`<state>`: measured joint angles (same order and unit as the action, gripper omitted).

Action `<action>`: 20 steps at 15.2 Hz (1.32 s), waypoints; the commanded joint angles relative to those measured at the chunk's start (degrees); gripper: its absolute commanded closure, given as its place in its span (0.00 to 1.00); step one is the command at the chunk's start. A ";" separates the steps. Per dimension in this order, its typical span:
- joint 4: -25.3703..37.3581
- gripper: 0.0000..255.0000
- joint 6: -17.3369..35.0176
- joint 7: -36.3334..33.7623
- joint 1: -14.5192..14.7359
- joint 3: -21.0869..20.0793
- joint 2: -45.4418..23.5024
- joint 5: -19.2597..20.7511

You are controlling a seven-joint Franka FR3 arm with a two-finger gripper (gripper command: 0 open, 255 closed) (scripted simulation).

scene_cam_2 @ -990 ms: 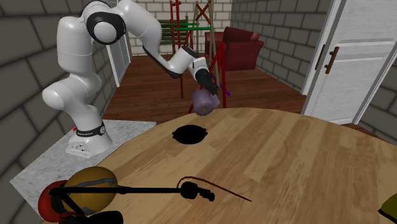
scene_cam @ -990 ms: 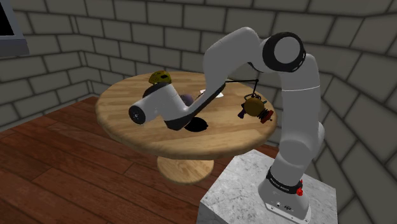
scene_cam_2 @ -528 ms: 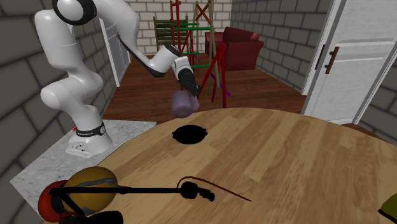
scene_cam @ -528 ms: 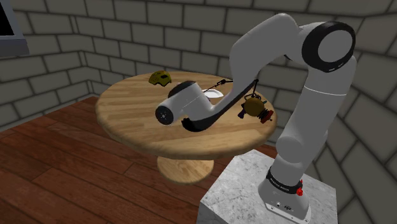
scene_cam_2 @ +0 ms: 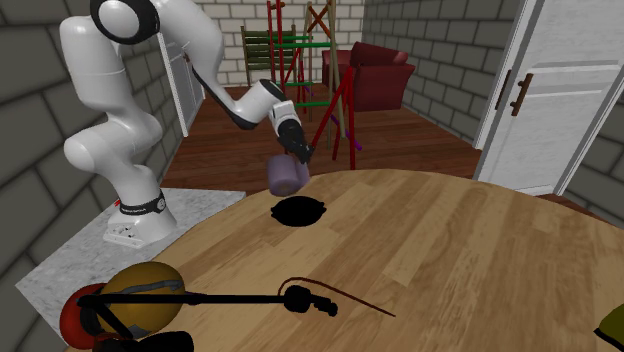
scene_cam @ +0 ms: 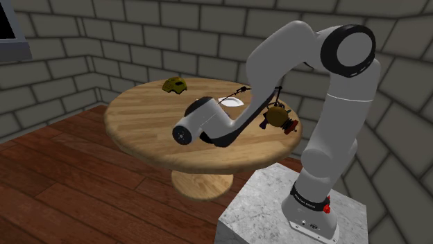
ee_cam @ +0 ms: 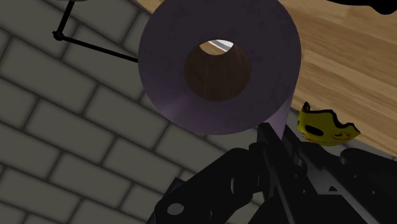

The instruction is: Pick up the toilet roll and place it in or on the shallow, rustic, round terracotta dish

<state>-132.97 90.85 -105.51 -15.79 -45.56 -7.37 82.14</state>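
- Shoulder view: the white arm (scene_cam: 305, 41) bends from its grey stand (scene_cam: 253, 208) out over the round wooden table (scene_cam: 139, 125), with the forearm low above the tabletop. Past the forearm a white plate (scene_cam: 232, 102), a yellow thing (scene_cam: 175, 85) and a brown ball (scene_cam: 277, 116) in a black frame sit on the table.
- Second exterior view: the pincer (scene_cam_2: 296, 153) points down and pinches the purple roll (scene_cam_2: 285, 177), which hangs from its fingertips in the air near the table's rim, clear of the wood.
- The dish (scene_cam_2: 300, 211), drawn as a flat black shape, lies on the table below the pincer and a little nearer the camera. Roll and dish are apart.
- Well away from the pincer, close to the camera, are the brown ball and a thin black rod (scene_cam_2: 240, 297). Behind the pincer stand a red armchair (scene_cam_2: 380, 75) and red and green frames (scene_cam_2: 300, 40), and off to one side there is a white door (scene_cam_2: 560, 80).
- Wrist view: the roll is seen end on, right in front of the pincer (ee_cam: 267, 137), with its brown core (ee_cam: 216, 73) open towards the camera. One black finger (ee_cam: 270, 153) presses against the roll's rim.
- Beyond the roll are a brick wall (ee_cam: 63, 127) and the tabletop. The yellow thing lies on the wood just beside the finger.
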 commanded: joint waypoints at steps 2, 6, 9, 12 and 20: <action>-0.04 1.00 -1.11 -2.01 0.46 0.24 -2.47 1.14; 0.12 1.00 -2.58 -4.58 1.21 0.79 -5.94 2.70; 0.34 1.00 -3.65 -6.43 1.85 1.34 -8.56 3.85; 0.50 1.00 -4.26 -7.50 2.26 1.73 -10.10 4.51; 0.50 0.00 -4.25 -7.49 2.26 1.74 -10.10 4.51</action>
<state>-132.47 86.60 -113.00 -13.53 -43.82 -17.47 86.64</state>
